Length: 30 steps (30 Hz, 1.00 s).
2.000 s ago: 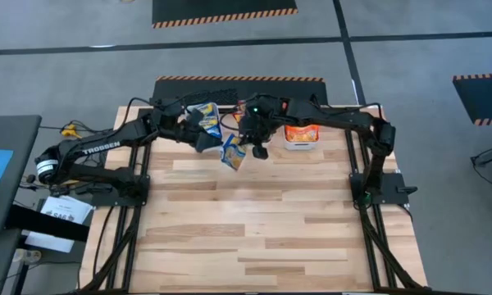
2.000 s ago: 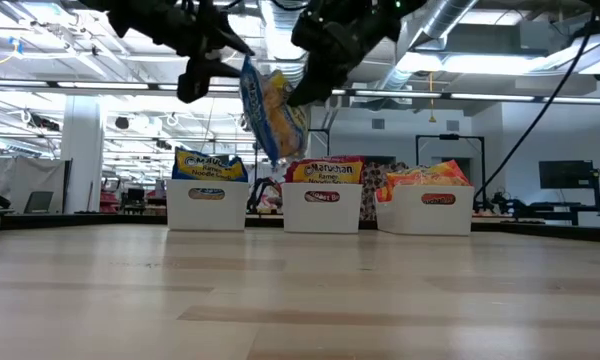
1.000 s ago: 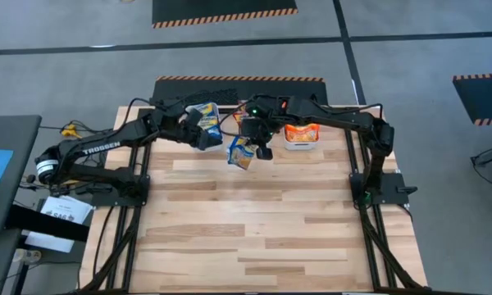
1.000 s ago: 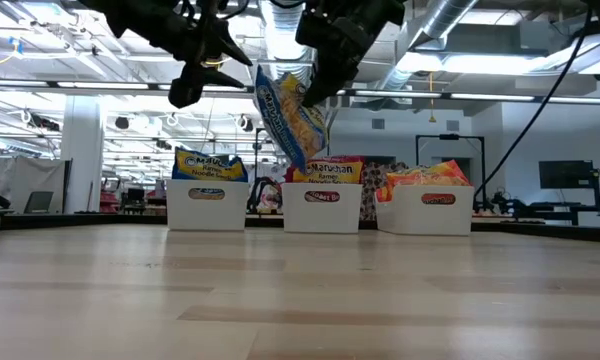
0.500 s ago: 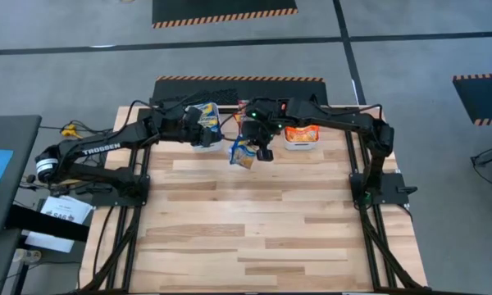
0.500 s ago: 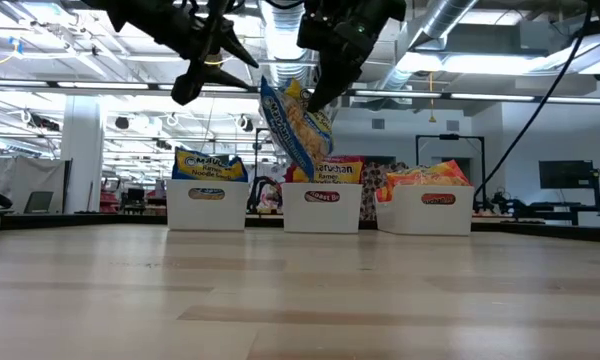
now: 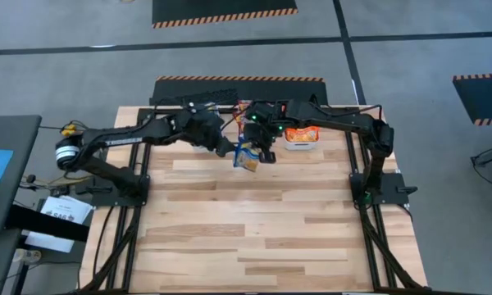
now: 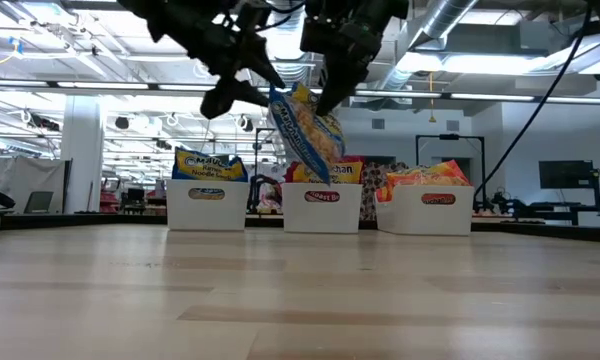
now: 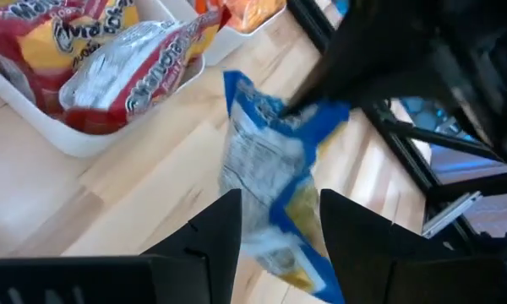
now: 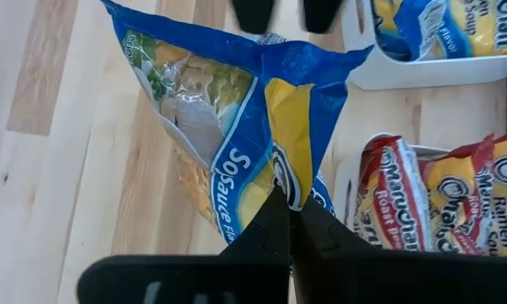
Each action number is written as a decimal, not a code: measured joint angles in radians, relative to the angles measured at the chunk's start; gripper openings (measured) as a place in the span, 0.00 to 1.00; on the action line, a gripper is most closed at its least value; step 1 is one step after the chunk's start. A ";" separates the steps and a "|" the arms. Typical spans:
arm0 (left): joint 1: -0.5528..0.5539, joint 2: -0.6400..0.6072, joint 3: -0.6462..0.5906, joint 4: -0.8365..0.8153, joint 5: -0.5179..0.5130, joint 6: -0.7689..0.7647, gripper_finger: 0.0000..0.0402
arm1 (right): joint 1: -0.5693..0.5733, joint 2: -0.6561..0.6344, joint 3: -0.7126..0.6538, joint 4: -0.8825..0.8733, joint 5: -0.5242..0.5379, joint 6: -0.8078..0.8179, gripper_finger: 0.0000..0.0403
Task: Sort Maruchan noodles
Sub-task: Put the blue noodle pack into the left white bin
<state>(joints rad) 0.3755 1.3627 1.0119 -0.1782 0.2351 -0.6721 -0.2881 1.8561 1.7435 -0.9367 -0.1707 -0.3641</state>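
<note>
A blue Maruchan noodles packet (image 8: 305, 135) (image 7: 246, 156) hangs over the far middle of the table with my right gripper (image 10: 287, 207) (image 8: 327, 98) shut on it. My left gripper (image 9: 279, 203) (image 7: 230, 150) is open at the packet's left. Its fingers stand on either side of the packet's free end (image 9: 275, 207); I cannot tell whether they touch it. Three white bins stand along the far edge: blue packets in the left one (image 8: 207, 204), maroon in the middle one (image 8: 322, 207), orange in the right one (image 8: 424, 210). My right gripper pinches the packet's upper edge (image 10: 280, 187) between its two fingers, where the wrapper creases into a fold. The fingers slant down from the table's far right. The packet hangs tilted below them, clear of the table.
The bin of maroon packets (image 9: 76, 127) stands just beyond the held packet. The bin of blue packets (image 10: 431, 72) lies under my left arm. Bare wood (image 7: 254, 229) fills the table's near half. Black frame rails (image 7: 369, 205) run along both sides.
My left gripper has moved from over the left bin toward the table's right, up to the held packet, and stays open. The packet has swung a little toward the right under my right gripper, which keeps its place and its hold.
</note>
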 joint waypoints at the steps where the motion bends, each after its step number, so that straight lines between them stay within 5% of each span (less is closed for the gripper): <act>1: 0.001 0.013 0.015 0.002 0.005 0.010 0.36 | 0.000 0.000 0.000 -0.005 0.000 0.000 0.02; 30: 0.004 0.114 0.080 0.009 0.151 0.089 0.36 | 0.044 0.001 0.000 0.031 0.018 0.050 0.02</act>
<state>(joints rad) 0.3798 1.4765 1.0916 -0.1693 0.3859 -0.5830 -0.2443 1.8568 1.7435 -0.9053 -0.1528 -0.3145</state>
